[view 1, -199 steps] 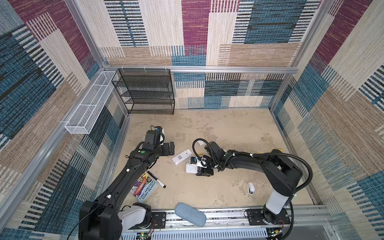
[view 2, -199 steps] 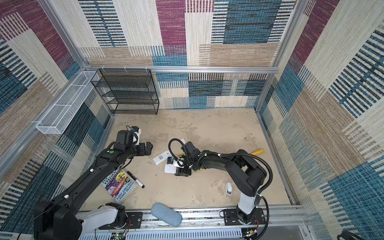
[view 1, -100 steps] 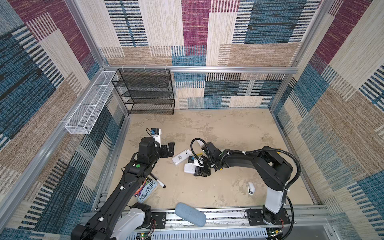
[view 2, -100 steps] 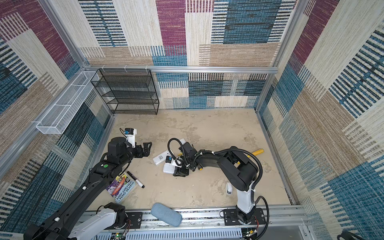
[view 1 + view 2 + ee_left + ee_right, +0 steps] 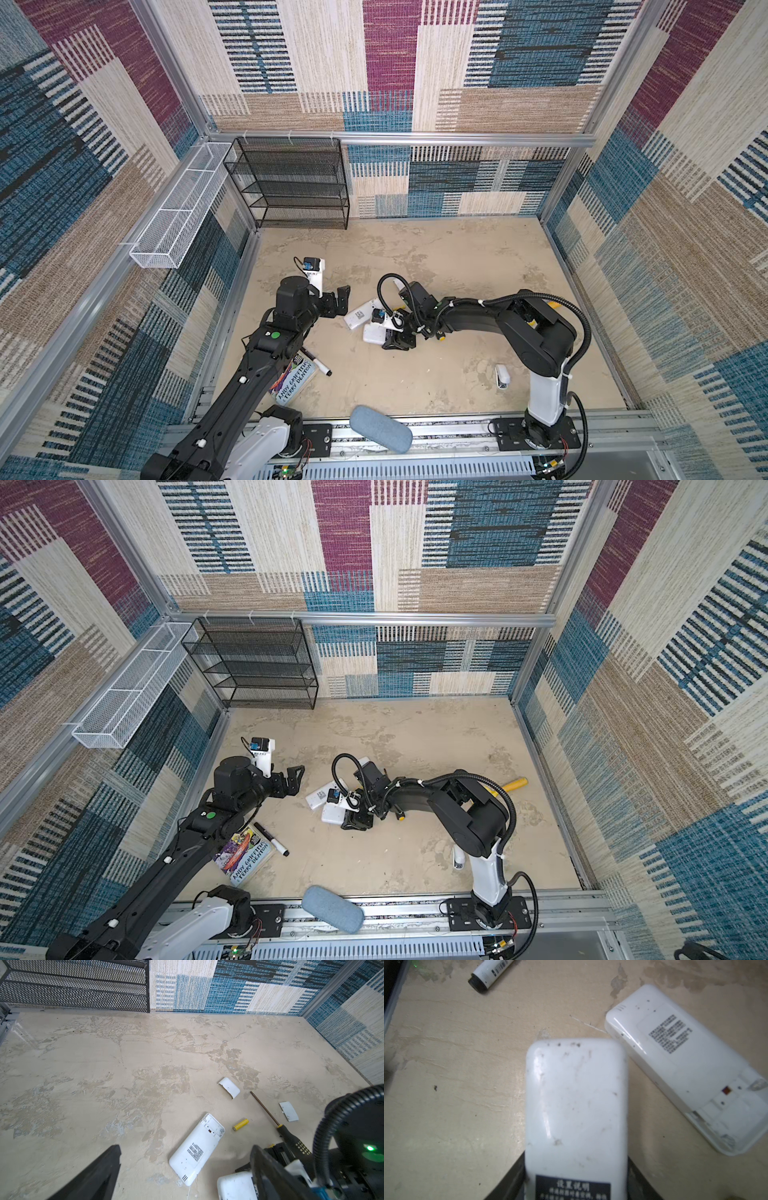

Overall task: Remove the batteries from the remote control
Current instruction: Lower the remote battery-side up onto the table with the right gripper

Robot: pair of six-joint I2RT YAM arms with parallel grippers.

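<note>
A white remote control (image 5: 576, 1105) lies back-up on the table with my right gripper (image 5: 576, 1188) shut on its sides; both top views show this grip (image 5: 398, 337) (image 5: 356, 820). A second white remote (image 5: 197, 1148) (image 5: 358, 318) lies beside it with its battery bay bare. One yellow battery (image 5: 240, 1124) rests on the table past that bay, seen best in the left wrist view. My left gripper (image 5: 336, 301) (image 5: 186, 1147) hangs open and empty just left of the second remote.
Two white bay covers (image 5: 229, 1087) (image 5: 288, 1111) and a black-handled screwdriver (image 5: 291, 1136) lie near the battery. A book (image 5: 295, 376), a marker (image 5: 316, 360), a grey pouch (image 5: 380, 428) and a small white object (image 5: 503, 376) sit in front. A black mesh rack (image 5: 291, 183) stands at the back left.
My left arm has tilted its hand and raised it slightly, the gripper still open. The right gripper has slid the held remote slightly left.
</note>
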